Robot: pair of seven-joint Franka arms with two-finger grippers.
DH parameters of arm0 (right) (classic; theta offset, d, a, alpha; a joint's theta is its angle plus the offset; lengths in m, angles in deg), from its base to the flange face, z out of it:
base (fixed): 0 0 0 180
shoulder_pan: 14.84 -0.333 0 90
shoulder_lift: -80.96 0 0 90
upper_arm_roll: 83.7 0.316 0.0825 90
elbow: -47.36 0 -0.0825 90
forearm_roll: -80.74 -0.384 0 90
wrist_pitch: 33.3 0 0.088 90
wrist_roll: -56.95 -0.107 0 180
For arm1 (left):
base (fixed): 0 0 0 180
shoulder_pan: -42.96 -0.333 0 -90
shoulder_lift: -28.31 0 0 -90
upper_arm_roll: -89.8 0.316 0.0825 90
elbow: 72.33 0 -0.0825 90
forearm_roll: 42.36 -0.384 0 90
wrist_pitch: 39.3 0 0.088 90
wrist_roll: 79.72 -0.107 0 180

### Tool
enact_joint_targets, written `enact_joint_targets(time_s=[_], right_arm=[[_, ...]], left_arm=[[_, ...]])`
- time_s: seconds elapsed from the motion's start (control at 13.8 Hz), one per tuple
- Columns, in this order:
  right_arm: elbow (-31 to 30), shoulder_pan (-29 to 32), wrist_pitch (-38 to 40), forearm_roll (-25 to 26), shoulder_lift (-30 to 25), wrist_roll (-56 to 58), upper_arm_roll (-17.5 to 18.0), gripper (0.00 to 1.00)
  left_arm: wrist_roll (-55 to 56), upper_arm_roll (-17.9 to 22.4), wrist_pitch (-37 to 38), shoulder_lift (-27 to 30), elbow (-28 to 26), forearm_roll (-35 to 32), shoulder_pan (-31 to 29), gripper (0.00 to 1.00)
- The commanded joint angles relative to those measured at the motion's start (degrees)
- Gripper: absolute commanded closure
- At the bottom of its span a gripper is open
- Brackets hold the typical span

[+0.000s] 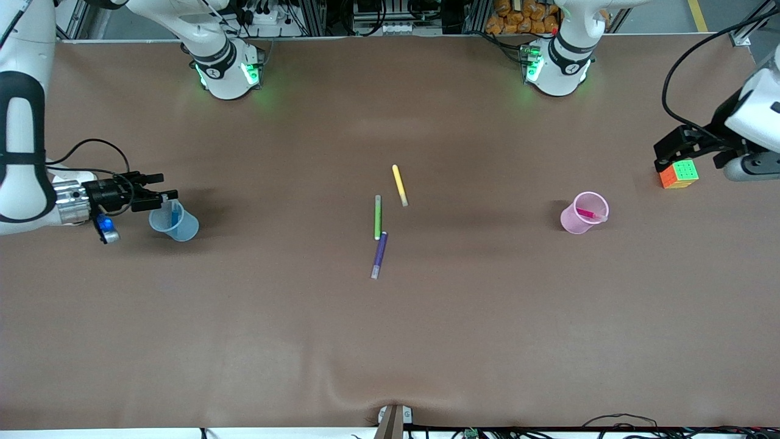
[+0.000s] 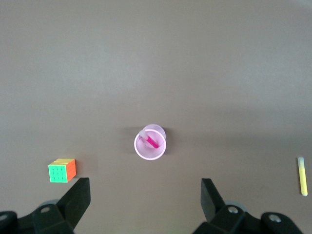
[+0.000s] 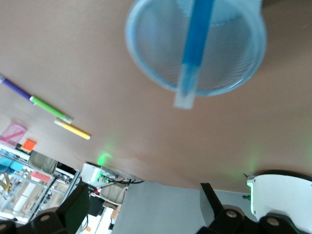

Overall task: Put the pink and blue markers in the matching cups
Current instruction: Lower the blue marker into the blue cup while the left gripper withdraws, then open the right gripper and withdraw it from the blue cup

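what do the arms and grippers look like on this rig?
White Franka arms with black joint bands and green base lights. Right gripper: black jaws on a silver wrist, looped black cable, blue-lit module. Left gripper: black, on a white-grey wrist, black cable arching above.

arms: white shells, black joint bands | bases: green lights | hands: black, cabled
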Motion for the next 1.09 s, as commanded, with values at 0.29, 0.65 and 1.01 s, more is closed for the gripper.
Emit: enact_joint_targets(time_s=[0.29, 0.65, 1.01], right_arm=[[11.6, 0.1, 4.7, 5.0, -1.6, 0.8, 2.2, 0.00], [19.7, 0.7, 6.0, 17.2, -5.2, 0.8, 5.3, 0.00], [26.7, 4.3, 7.6, 22.7, -10.7, 0.8, 15.1, 0.00]], left_arm=[[-0.6, 2.3, 0.3, 4.4, -3.7, 1.3, 1.7, 0.00], [-0.2, 2.3, 0.3, 4.1, -3.6, 1.3, 0.3, 0.00], [-0.2, 2.4, -1.0, 4.0, -3.2, 2.1, 0.2, 0.00]])
